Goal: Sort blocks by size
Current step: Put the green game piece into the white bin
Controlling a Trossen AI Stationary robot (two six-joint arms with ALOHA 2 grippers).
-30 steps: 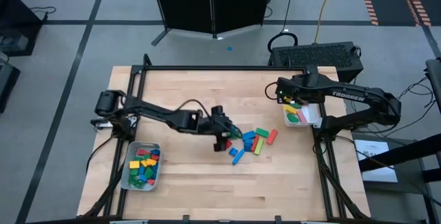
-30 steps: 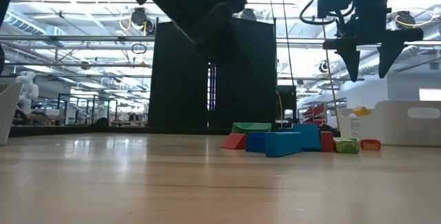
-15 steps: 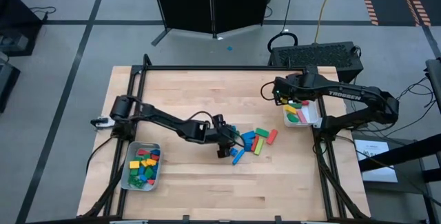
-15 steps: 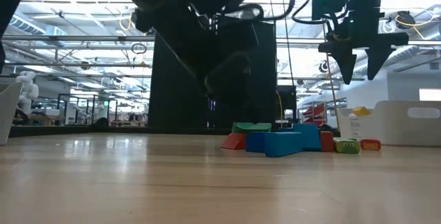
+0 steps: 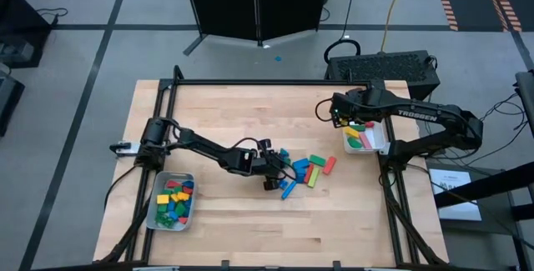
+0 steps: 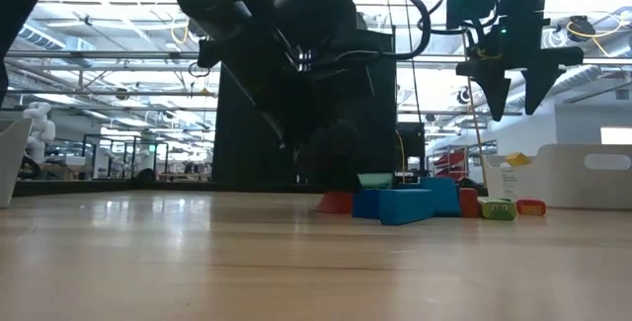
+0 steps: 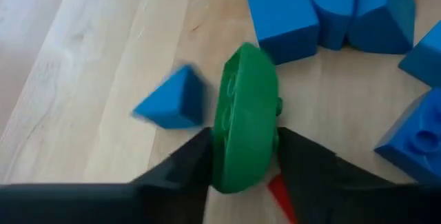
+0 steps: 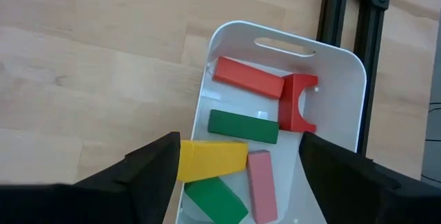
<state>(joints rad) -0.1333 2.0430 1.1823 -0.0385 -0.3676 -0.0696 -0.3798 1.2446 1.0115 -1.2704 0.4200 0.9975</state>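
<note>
A pile of blocks (image 5: 304,169) in blue, green and red lies at the table's middle. My left gripper (image 5: 273,173) is low at the pile's left end, shut on a green block with a rounded top (image 7: 244,107). A small blue wedge (image 7: 172,103) lies beside the green block, and a red block (image 7: 279,191) shows under it. My right gripper (image 5: 338,114) hangs open, high over the right tray (image 8: 344,58), which holds longer red, green, yellow and pink blocks. My left gripper pinches the green block's two broad faces (image 7: 227,148) between its two fingers (image 7: 189,165), at the end nearest the gripper. The fingers slant down from the table's left. The block stands on edge. I cannot tell whether it is clear of the table.
A tray (image 5: 171,202) of short mixed-colour blocks stands near the table's front left corner. Larger blue blocks (image 7: 279,14) lie just beyond the green one. A black frame (image 5: 250,82) runs round the table's edges.
My left gripper has come down toward the left end of the pile, tipping further downward, and its fingers have closed in on the green block. My right gripper has turned a little about its own axis above the right tray.
</note>
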